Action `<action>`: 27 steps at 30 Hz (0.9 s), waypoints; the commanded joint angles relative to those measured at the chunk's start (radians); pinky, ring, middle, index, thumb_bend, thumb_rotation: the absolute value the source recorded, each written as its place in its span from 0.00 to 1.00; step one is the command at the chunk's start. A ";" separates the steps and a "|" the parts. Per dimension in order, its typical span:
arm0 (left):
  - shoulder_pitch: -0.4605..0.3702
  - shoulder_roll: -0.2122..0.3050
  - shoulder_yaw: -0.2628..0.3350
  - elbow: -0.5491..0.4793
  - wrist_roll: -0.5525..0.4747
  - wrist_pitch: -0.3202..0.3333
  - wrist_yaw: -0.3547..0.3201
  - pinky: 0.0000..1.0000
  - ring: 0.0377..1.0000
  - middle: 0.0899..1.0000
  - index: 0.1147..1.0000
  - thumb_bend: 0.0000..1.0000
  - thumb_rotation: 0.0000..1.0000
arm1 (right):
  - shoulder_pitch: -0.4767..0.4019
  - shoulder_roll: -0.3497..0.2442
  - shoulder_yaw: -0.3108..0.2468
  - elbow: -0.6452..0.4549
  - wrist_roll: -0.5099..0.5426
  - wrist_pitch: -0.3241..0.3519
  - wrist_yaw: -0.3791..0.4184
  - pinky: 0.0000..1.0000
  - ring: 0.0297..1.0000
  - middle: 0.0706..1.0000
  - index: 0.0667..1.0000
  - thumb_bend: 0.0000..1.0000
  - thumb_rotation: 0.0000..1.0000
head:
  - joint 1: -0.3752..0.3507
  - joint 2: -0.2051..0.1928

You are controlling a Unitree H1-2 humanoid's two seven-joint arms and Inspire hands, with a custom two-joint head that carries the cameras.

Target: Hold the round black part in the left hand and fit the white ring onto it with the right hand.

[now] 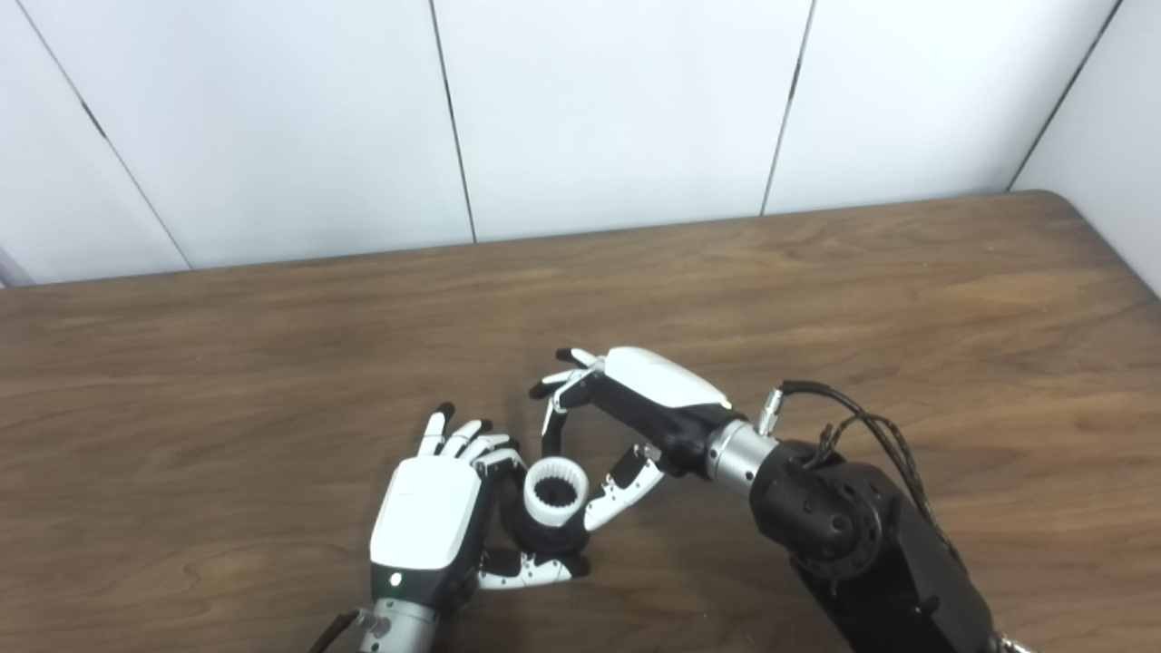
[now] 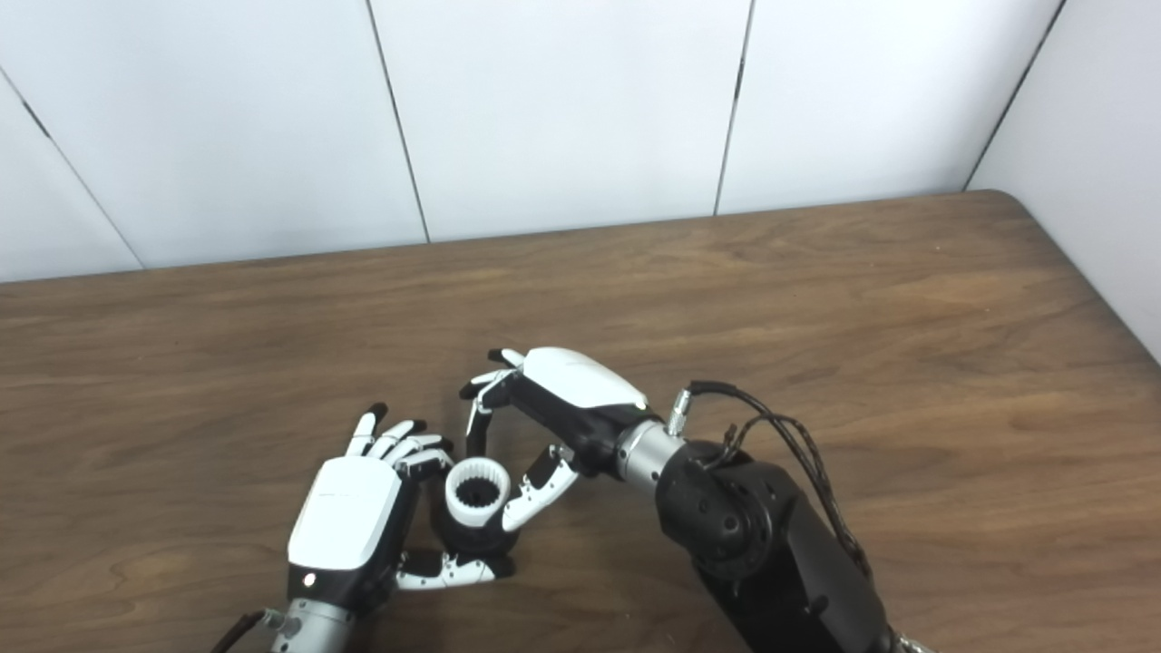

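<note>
A wide brown table [image 1: 816, 299] was seen stretching back to a white panelled wall [image 1: 599, 109], with both arms brought in low at its near edge. The right hand [image 1: 590, 435] was found arched over the work, its fingers [image 1: 553, 399] curled down on the far side of the white ring [image 1: 555, 492] and its thumb laid against the near-right side, so the ring was judged to be lightly pinched, though firm contact at the far side could not be confirmed. The left hand [image 1: 431, 508] was held beside it, back plate upward, fingers partly spread past the ring and thumb tucked under, cradling the round black part [image 1: 544, 540]; how tightly it was gripped could not be told. The ring was seen sitting on top of the black part, apparently already in place or nearly so. Small teeth were made out around the ring's inner wall. It was judged a light, stiff plastic piece, smooth and rather slippery on the outside, best taken across its outer rim from opposite sides and pressed down squarely, since a tilt would likely jam it.
</note>
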 commanded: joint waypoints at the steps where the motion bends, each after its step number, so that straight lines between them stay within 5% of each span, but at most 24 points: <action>1: 0.010 -0.002 -0.025 0.011 0.025 -0.005 -0.031 1.00 0.85 0.72 0.42 0.53 0.06 | -0.020 -0.005 -0.011 -0.011 0.005 -0.031 -0.026 1.00 1.00 0.84 0.44 0.52 0.13 | -0.001 0.001; 27: 0.001 -0.016 -0.036 0.017 0.019 0.006 -0.030 1.00 0.86 0.73 0.42 0.53 0.06 | -0.020 0.000 -0.002 0.012 0.015 -0.058 -0.051 1.00 1.00 0.84 0.44 0.52 0.13 | 0.009 -0.004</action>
